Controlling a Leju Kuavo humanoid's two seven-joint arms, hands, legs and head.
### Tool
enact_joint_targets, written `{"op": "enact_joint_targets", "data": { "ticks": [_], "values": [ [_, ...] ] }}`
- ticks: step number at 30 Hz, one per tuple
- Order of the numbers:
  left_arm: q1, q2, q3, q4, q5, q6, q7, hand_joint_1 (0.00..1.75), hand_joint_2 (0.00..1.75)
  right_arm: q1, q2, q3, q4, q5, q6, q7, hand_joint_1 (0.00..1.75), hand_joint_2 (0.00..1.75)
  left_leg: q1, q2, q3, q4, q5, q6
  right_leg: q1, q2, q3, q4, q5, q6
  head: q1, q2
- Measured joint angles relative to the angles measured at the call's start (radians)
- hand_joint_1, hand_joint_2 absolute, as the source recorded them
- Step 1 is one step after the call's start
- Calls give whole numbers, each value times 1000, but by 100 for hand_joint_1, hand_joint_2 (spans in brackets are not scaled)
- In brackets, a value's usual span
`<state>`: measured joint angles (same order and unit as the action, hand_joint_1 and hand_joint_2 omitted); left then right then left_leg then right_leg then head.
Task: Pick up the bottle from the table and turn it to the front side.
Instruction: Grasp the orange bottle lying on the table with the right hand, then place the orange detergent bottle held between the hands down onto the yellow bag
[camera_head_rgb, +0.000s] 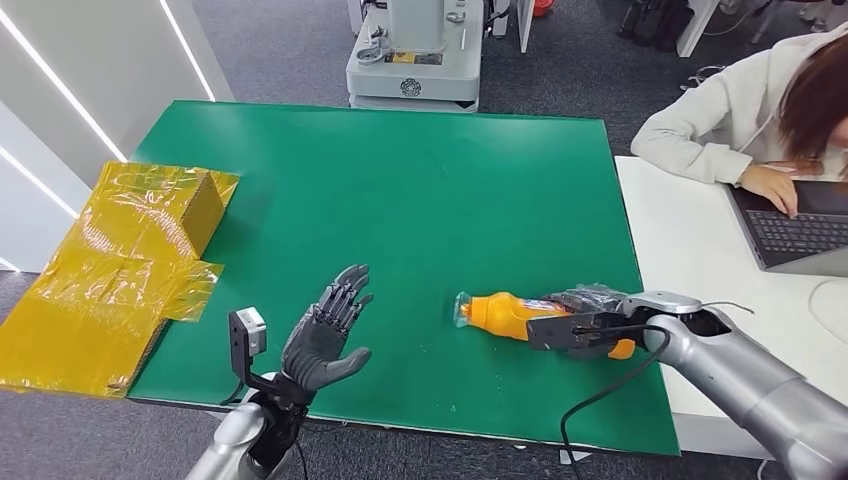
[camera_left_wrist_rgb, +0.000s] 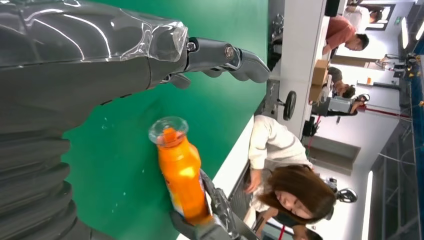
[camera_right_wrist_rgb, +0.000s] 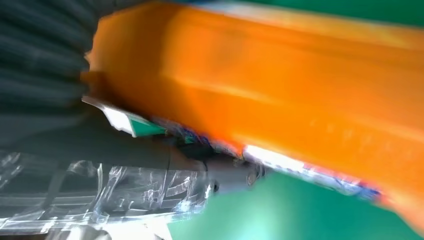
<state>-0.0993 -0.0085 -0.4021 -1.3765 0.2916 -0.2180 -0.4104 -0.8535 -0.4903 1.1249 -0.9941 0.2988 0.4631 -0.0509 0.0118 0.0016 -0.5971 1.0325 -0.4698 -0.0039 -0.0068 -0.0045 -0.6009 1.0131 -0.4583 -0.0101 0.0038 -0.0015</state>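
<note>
Left robot hand (camera_head_rgb: 325, 340) raised with fingers spread, right robot hand (camera_head_rgb: 580, 318) wrapped in a grasp

An office-like robotics lab: green test table (camera_head_rgb: 400, 180), person at laptop (camera_head_rgb: 800, 235), wheeled machine (camera_head_rgb: 415, 50).

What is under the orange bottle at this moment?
The orange bottle lies on its side on the green table. The right hand wraps its label end, covering whether fingers reach beneath or that end is lifted.
</note>
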Motion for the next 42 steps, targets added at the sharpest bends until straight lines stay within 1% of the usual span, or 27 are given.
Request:
{"op": "enact_joint_targets", "data": {
  "ticks": [2,5,9,13,17,19,22,24,29,33,37,42],
  "values": [
    [8,0,8,0,-20,11,-13,0,175,45,-1,-36,-8,-77,-77,-49,175,175,0,0,0,0,0,0,0,0,0,0,0,0,0,0],
    [16,1,15,0,-42,32,-31,0,175,130,11,-123,-32,-184,-165,-140,175,175,1,0,0,-1,0,0,1,-1,0,0,-1,-1,0,0],
    [11,1,16,0,-64,61,-35,0,175,259,67,-265,-89,-260,-245,-236,175,175,1,-1,-1,-1,0,0,1,-1,-1,0,-1,-1,0,0],
    [-1,3,16,-7,-86,76,-33,0,175,365,124,-382,-167,-296,-315,-293,175,175,1,-1,-1,-2,0,0,1,-2,-1,1,-1,-1,0,0],
    [-17,10,16,-18,-94,77,-32,0,175,448,165,-459,-236,-316,-353,-336,175,175,1,-1,-1,-2,0,0,1,-1,-1,1,-1,-1,0,0],
    [-39,12,15,-22,-82,53,-22,0,175,475,194,-487,-259,-315,-360,-342,175,175,0,-1,-1,-2,0,-1,1,-1,-1,1,-1,-1,0,0],
    [-96,10,7,-23,-39,-11,25,0,175,485,250,-499,-261,-296,-354,-328,175,175,1,-1,-1,-2,0,-1,1,-1,-1,1,-1,-1,0,0],
    [-142,3,-2,-22,-15,-35,55,0,175,480,292,-495,-244,-284,-343,-323,175,175,1,-1,0,-1,1,-2,1,-1,-1,1,-1,-2,0,0],
    [-262,-23,-43,-9,32,-40,103,0,175,429,392,-471,-153,-249,-315,-305,175,175,1,0,0,-1,2,-2,1,0,-1,2,0,-2,0,0],
    [-342,-45,-73,9,51,-23,130,0,175,377,469,-442,-63,-216,-322,-287,175,175,1,0,0,-1,2,-2,1,0,-2,2,0,-2,0,0],
    [-389,-62,-96,27,47,-7,151,0,175,327,517,-418,20,-176,-342,-276,175,175,1,0,-1,-1,2,-2,1,0,-2,2,0,-2,0,0],
    [-445,-72,-122,88,-13,43,154,0,175,297,550,-395,92,-132,-388,-267,175,175,0,0,-1,-1,2,-2,1,0,-2,2,-1,-2,0,0]
  ]
}}
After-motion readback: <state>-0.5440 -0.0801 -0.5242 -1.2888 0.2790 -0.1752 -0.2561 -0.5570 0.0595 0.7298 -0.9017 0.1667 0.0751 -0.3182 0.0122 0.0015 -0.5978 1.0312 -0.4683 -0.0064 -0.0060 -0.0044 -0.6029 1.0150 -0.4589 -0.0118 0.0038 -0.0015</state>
